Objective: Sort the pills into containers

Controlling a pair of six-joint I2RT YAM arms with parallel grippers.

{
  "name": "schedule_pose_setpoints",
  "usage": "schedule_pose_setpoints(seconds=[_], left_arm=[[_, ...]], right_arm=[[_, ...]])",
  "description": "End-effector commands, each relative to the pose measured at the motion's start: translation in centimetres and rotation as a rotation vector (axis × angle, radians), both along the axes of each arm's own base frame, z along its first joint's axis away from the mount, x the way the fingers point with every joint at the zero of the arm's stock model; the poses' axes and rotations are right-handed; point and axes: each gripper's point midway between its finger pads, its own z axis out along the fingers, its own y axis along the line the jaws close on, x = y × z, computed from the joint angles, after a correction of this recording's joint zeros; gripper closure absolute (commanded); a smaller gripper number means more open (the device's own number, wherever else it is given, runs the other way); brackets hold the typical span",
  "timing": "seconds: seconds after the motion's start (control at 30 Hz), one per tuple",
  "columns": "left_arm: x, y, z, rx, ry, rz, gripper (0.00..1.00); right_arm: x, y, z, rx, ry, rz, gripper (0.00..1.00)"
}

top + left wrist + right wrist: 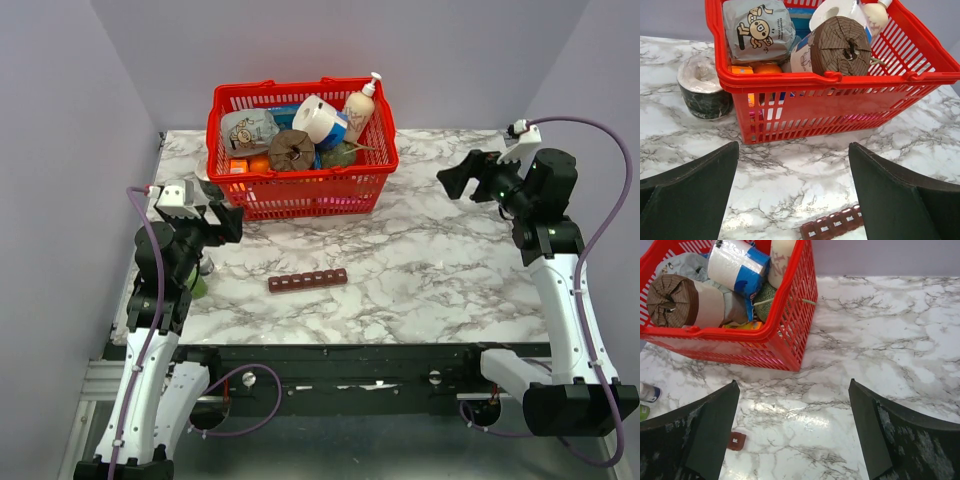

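Since the left tool (224, 224) and right tool (455, 181) are spread wide with nothing gripped, sorting is judged not yet begun. The pill organizer (307, 280) is laid flat on the desk (450, 285), apart from the red basket (300, 196). Pills can't be spotted, so they need locating first.

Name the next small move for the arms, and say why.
Probably lower the left gripper toward the long dark red plastic pill organizer. Both it and the right gripper are open and empty. The organizer lies flat and untouched on the marble table, nearer the left gripper.
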Motion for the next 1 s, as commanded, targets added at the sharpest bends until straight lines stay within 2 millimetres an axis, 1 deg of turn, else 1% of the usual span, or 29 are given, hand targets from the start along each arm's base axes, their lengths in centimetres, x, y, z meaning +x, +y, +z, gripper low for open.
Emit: schedule_pose_setpoints(seconds=[0.0,0.1,0.13,0.17,0.2,0.23,0.3,0.33,0.37,0.4,0.43,0.47,0.5,0.57,0.6,0.67,0.7,0.73,0.77,0.8,0.83,0.87,0.9,0.93,0.97], left_arm=[[-0.4,-1.4,0.6,-0.029,-0.001,-0.072,0.01],[-0.7,-2.0,0.6,-0.043,0.008,-0.107,0.01],[-0.7,-2.1,0.5,-0.046,0.010,-0.115,0.01],[-0.8,-2.3,0.6,-0.051,0.010,-0.121,0.01],[-0.8,-2.5,0.6,-0.056,0.012,-0.134,0.01],[-0.8,-2.6,0.5,-0.059,0.018,-0.141,0.01],[-0.9,-2.9,0.4,-0.070,0.025,-0.153,0.01],[-0.8,-3.0,0.3,-0.071,0.028,-0.162,0.01],[-0.8,-3.1,0.2,-0.074,0.032,-0.166,0.01],[-0.7,-3.2,-0.1,-0.077,0.039,-0.169,0.01],[-0.6,-3.3,-0.2,-0.081,0.040,-0.172,0.01],[-0.6,-3.3,-0.5,-0.081,0.047,-0.173,0.01],[-0.5,-3.3,-0.9,-0.083,0.060,-0.174,0.01],[-0.4,-3.4,-1.8,-0.083,0.082,-0.179,0.01],[-0.3,-3.4,-2.3,-0.084,0.096,-0.175,0.01],[-0.1,-3.4,-3.5,-0.103,0.133,-0.165,0.01],[-0.1,-3.4,-3.8,-0.109,0.143,-0.164,0.01],[-0.1,-3.5,-4.3,-0.120,0.167,-0.161,0.01],[-0.1,-3.5,-4.7,-0.122,0.180,-0.163,0.01],[-0.2,-3.6,-5.2,-0.124,0.194,-0.165,0.01],[-0.2,-3.6,-5.5,-0.125,0.210,-0.165,0.01],[-0.3,-3.6,-5.7,-0.118,0.215,-0.167,0.01],[-0.5,-3.7,-5.7,-0.109,0.216,-0.176,0.01],[-0.6,-3.6,-5.9,-0.100,0.223,-0.177,0.01],[-0.7,-3.5,-5.9,-0.091,0.223,-0.174,0.01]], right_arm=[[-0.7,1.8,0.3,-0.001,-0.022,0.127,0.00],[-2.4,4.3,0.2,-0.067,-0.087,0.356,0.00],[-4.0,6.1,0.6,-0.070,-0.129,0.514,0.00],[-5.1,7.0,0.4,-0.072,-0.146,0.598,0.00],[-6.0,7.8,0.4,-0.112,-0.205,0.695,0.00],[-7.4,8.7,0.5,-0.101,-0.238,0.805,0.00],[-8.8,10.1,-0.7,-0.109,-0.225,0.888,0.00],[-8.8,10.5,-1.3,-0.161,-0.265,0.923,0.00],[-9.2,10.9,-2.4,-0.169,-0.232,0.944,0.00],[-9.9,12.1,-3.1,-0.198,-0.232,0.990,0.00],[-9.5,12.4,-4.2,-0.303,-0.275,1.006,0.00],[-10.2,13.0,-6.0,-0.348,-0.253,1.057,0.00],[-11.1,14.5,-7.0,-0.439,-0.334,1.152,0.00],[-11.3,15.3,-10.4,-0.520,-0.301,1.218,0.00],[-11.8,16.2,-11.6,-0.546,-0.298,1.272,0.00],[-10.5,16.6,-13.7,-0.668,-0.306,1.271,0.00],[-10.7,17.8,-15.2,-0.708,-0.290,1.312,0.00],[-10.0,18.0,-16.2,-0.787,-0.289,1.308,0.00],[-9.7,18.7,-16.9,-0.816,-0.297,1.316,0.00],[-10.2,19.9,-18.2,-0.837,-0.288,1.358,0.00],[-9.8,20.3,-19.0,-0.883,-0.282,1.354,0.00],[-9.4,21.1,-19.4,-0.904,-0.299,1.353,0.00],[-9.7,22.2,-19.6,-0.923,-0.317,1.371,0.00],[-9.1,22.5,-21.1,-0.961,-0.283,1.372,0.00],[-8.9,23.2,-21.4,-0.970,-0.296,1.376,0.00]])
